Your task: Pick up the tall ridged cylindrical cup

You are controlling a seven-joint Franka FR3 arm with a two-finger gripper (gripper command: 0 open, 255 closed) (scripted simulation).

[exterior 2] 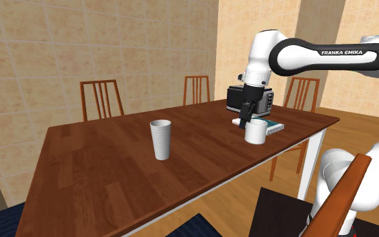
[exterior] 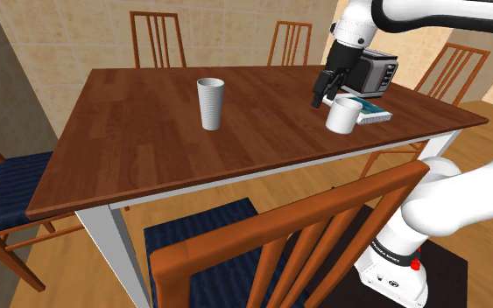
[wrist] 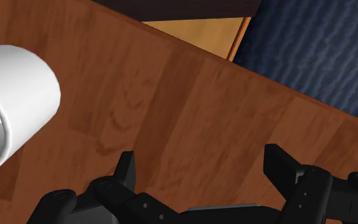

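The tall ridged white cup (exterior: 210, 103) (exterior 2: 161, 139) stands upright near the middle of the brown wooden table (exterior: 148, 140) (exterior 2: 100, 175). My black gripper (exterior: 323, 98) (exterior 2: 244, 122) (wrist: 201, 159) hangs just above the table, well off to the shoulder view's right of that cup. Its fingers stand apart with nothing between them. A short white mug (exterior: 344, 115) (exterior 2: 255, 131) (wrist: 12, 105) sits close beside the gripper, not touched.
A dark toaster (exterior: 371, 72) (exterior 2: 248, 99) and a flat blue-green item (exterior: 377, 112) (exterior 2: 272, 125) lie behind the mug. Wooden chairs ring the table; one chair back (exterior: 323, 236) rises in the foreground by the stand. A blue seat cushion (wrist: 311, 57) lies past the table edge.
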